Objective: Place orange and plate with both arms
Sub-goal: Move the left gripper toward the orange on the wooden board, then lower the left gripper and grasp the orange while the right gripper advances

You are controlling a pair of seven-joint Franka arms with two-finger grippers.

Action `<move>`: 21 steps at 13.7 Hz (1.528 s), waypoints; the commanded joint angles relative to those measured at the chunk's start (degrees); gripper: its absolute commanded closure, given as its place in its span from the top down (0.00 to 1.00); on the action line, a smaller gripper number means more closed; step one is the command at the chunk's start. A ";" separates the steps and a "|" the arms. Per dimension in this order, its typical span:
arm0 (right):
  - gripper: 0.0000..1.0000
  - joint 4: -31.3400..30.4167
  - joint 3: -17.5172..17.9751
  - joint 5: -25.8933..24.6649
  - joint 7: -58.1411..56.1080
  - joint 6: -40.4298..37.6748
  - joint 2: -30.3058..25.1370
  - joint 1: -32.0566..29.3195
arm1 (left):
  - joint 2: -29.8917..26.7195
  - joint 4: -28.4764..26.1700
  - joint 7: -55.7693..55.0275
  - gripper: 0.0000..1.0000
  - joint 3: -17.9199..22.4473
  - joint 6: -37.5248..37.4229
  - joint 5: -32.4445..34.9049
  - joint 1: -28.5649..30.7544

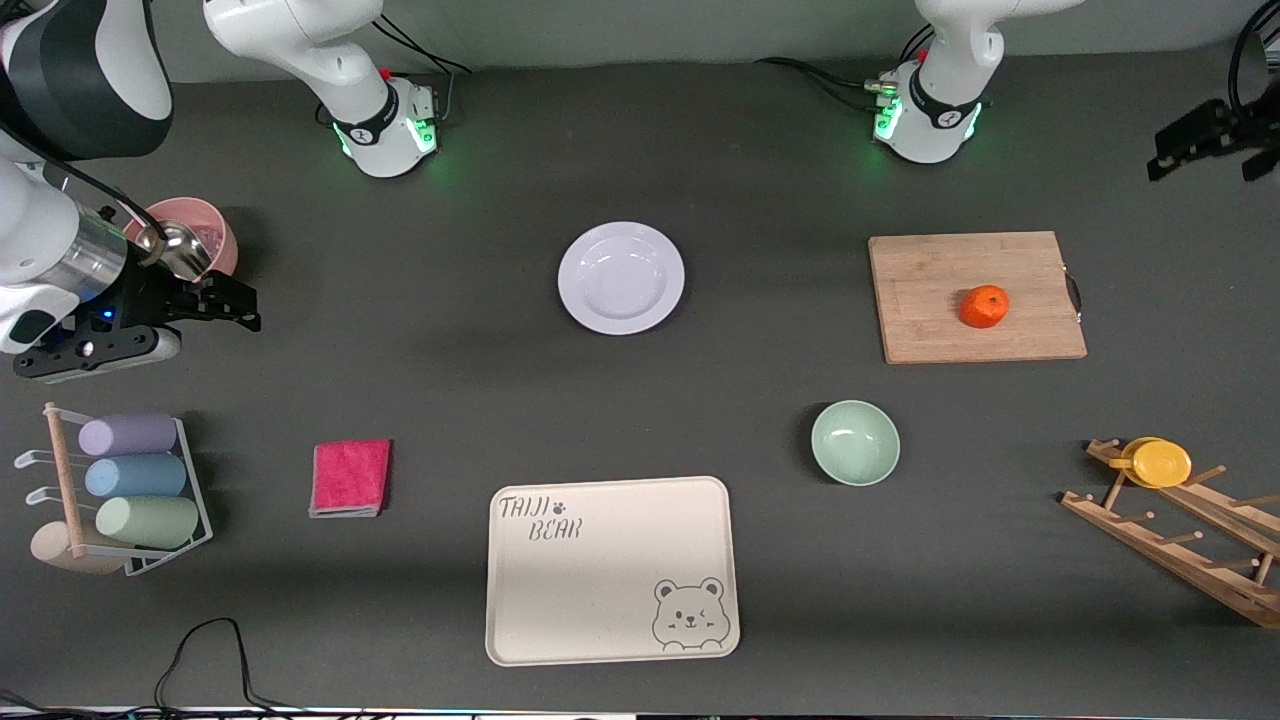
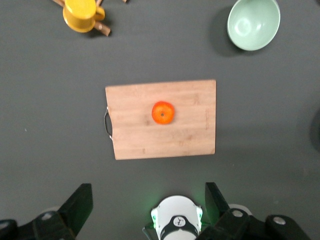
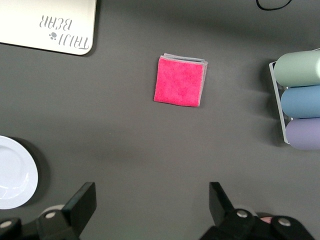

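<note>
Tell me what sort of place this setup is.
Probably a robot lab bench dressed as a mock kitchen: kitchenware such as a white plate, a cutting board with an orange and a cup rack lies spread on a dark mat, between two bolted-down arms, with cables trailing.

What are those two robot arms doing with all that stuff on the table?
Right now they are not holding anything. The orange sits on the wooden cutting board, and the white plate lies bare on the table between the two bases. The left gripper hangs open up high at its end of the table, looking down on the board. The right gripper hangs open by the pink bowl. Nothing has been picked up yet.
</note>
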 commanded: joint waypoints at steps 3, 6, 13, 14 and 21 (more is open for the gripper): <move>1.00 -0.50 -0.18 -0.29 -0.10 1.32 -0.11 0.59 | -6.02 -10.10 0.73 1.00 -0.42 4.00 1.00 0.12; 1.00 -0.50 -0.09 -0.29 0.08 2.11 0.16 0.68 | -6.11 -18.43 0.73 1.00 -0.50 11.80 1.00 -0.06; 1.00 -2.60 0.00 -0.20 -0.01 5.08 0.95 0.68 | -3.13 -39.00 0.73 1.00 -0.59 37.10 1.00 -0.23; 1.00 -3.74 0.00 -0.20 -0.27 6.49 1.21 0.68 | -2.34 -41.81 0.73 1.00 -0.59 41.49 1.00 -0.15; 1.00 -1.83 0.53 -0.20 -0.19 13.09 10.95 0.68 | 9.69 -47.28 0.73 1.00 -0.59 60.06 1.00 -0.32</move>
